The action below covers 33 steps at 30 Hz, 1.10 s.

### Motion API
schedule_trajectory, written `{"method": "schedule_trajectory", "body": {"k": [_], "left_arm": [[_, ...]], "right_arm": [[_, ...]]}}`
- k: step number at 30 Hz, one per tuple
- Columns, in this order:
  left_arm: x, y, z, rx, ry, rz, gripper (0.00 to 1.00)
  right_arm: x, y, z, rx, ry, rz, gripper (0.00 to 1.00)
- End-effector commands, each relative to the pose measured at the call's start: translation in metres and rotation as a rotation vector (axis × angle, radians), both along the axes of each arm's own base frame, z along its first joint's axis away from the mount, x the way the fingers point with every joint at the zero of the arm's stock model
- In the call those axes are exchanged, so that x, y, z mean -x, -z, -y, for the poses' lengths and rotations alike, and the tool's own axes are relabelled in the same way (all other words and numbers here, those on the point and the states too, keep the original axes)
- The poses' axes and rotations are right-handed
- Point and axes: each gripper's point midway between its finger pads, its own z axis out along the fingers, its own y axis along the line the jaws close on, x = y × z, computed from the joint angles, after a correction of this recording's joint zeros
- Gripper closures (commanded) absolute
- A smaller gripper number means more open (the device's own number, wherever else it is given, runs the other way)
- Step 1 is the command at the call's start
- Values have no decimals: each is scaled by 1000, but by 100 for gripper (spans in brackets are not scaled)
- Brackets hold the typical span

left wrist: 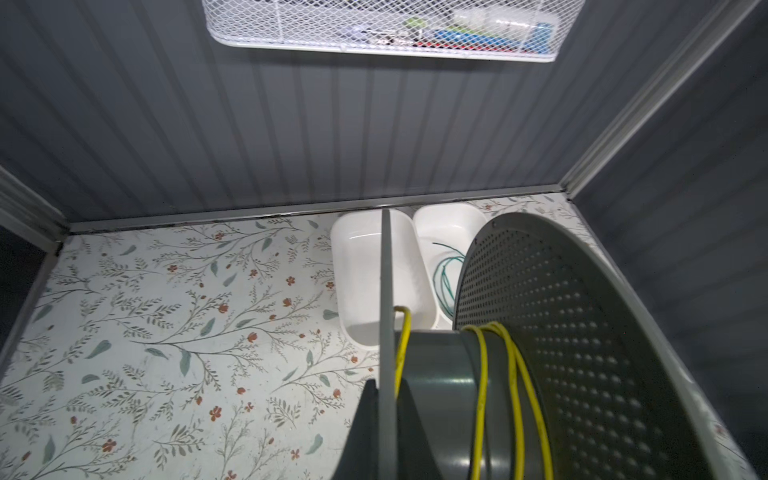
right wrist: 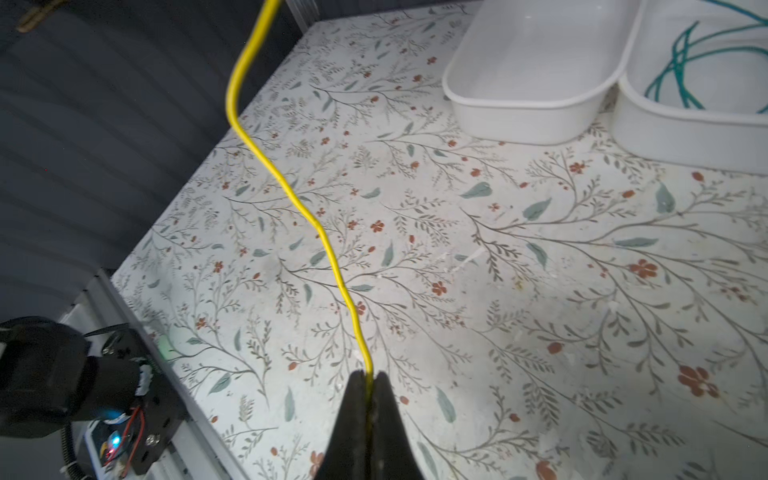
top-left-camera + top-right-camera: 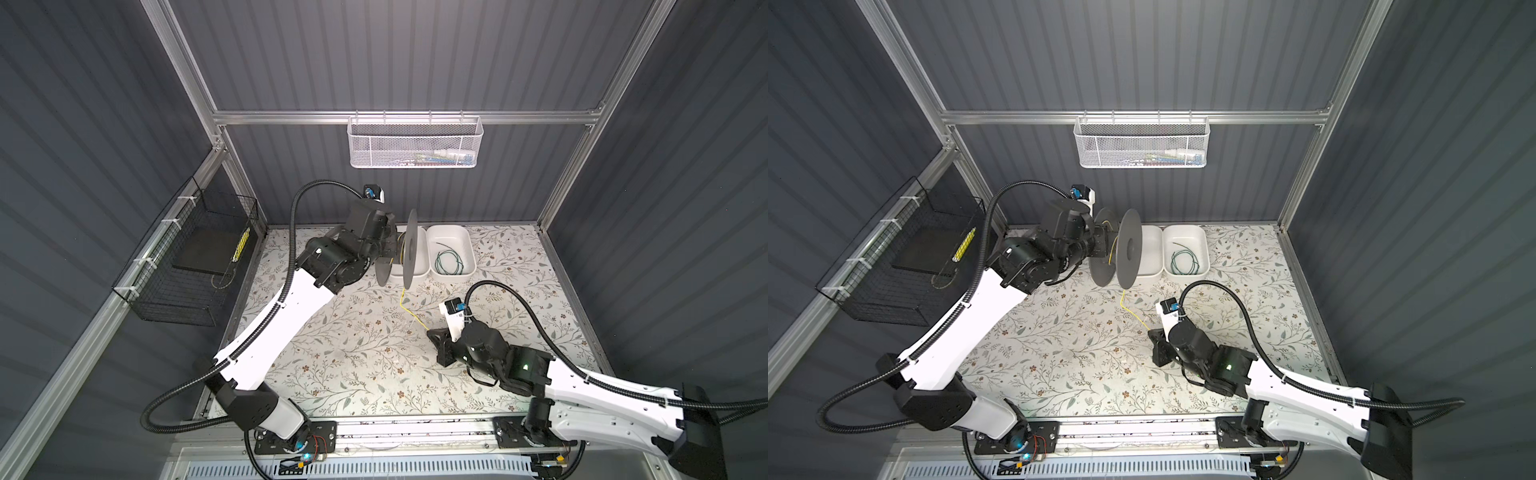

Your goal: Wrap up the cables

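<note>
The yellow cable (image 2: 291, 195) slants from its few turns on the spool (image 3: 409, 253) down to my right gripper (image 2: 371, 378), which is pinching it, well apart from the spool. My left gripper (image 1: 384, 415) clamps the spool's flange. The green cable (image 3: 437, 262) lies binned just beyond the spool.

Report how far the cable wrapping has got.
Done: a few turns of the yellow cable sit on the spool. In hand: the left end effector grips a spool flange, and the right end effector pinches the yellow cable's loose stretch running off the spool. Left: winding that remainder, then the green cable, which lies loose and unwrapped in a tray.
</note>
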Motion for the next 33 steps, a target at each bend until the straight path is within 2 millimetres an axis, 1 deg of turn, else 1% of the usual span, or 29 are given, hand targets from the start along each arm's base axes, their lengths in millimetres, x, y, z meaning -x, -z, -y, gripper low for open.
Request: {"method": "schedule_trajectory", "body": {"k": [1, 3, 5, 9, 11, 14, 17, 19, 21, 26, 28, 29, 33], "left_arm": [[-26, -2, -15, -90, -139, 92, 100], [-32, 14, -18, -177, -151, 84, 100], [-33, 25, -20, -246, -149, 78, 100], [-29, 40, -23, -381, -152, 88, 100], [-25, 49, -25, -453, -150, 85, 100], [-20, 66, -30, -509, -155, 66, 100], [-16, 81, -33, -517, -152, 43, 100], [-11, 89, -28, -504, -113, 28, 100], [-4, 95, -17, -504, -46, 35, 100], [27, 113, 4, -580, 129, 5, 100], [38, 117, 6, -591, 174, 6, 100], [45, 131, 5, -618, 214, -20, 100], [64, 146, 0, -632, 280, -51, 100]], "right_arm": [[11, -53, -2, -54, 8, 95, 100], [21, -75, -3, -54, -19, 137, 100], [25, -99, 1, -43, -22, 182, 100], [22, -148, 16, -58, -9, 288, 100], [21, -177, 22, -57, -6, 352, 100], [24, -212, 22, -56, -36, 416, 100], [28, -241, 15, -82, -78, 454, 100], [29, -242, 11, -52, -102, 455, 100], [25, -245, 9, -53, -110, 455, 100], [4, -253, 15, -45, -111, 442, 100], [-4, -256, 17, -40, -112, 440, 100], [-9, -257, 17, -42, -112, 435, 100], [-26, -262, 16, -55, -106, 424, 100]]}}
